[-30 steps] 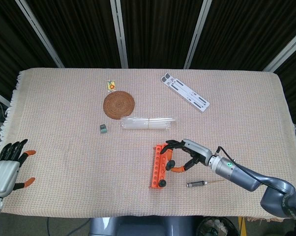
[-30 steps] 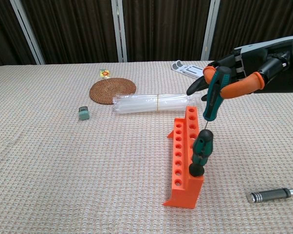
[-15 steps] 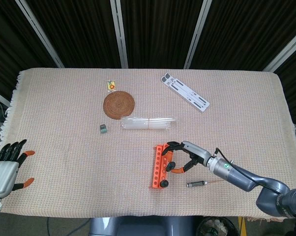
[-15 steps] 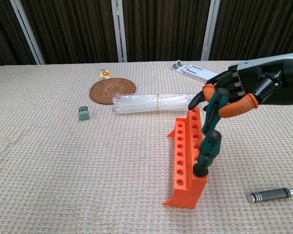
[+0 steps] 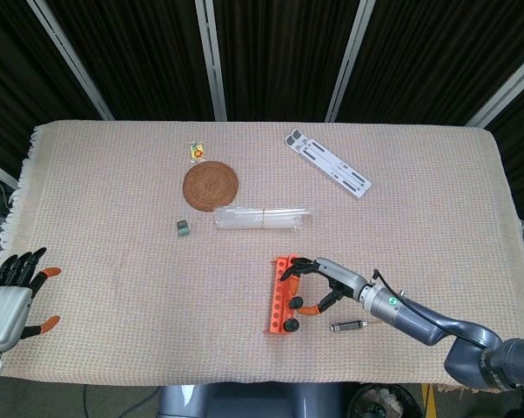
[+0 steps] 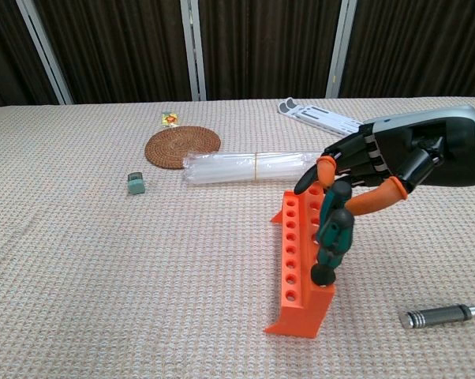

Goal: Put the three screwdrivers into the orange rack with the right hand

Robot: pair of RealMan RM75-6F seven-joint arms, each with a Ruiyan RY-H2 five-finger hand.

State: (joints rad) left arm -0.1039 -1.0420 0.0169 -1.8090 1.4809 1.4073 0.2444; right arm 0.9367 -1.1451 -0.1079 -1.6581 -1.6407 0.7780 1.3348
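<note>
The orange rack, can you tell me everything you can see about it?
The orange rack looks like plastic: a long sloped block with a row of round holes down its top. It sits on the woven cloth, near the table's front, just in front of the clear tube bundle. Two green-handled screwdrivers stand in its near end, and the right hand is around the upper one.

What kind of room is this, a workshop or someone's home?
Probably a test lab, not a home. A cloth-covered table stands before dark curtains, with unrelated odds and ends laid out: an orange rack of screwdrivers, a woven coaster, a bundle of clear tubes. The right hand works at the rack.
</note>
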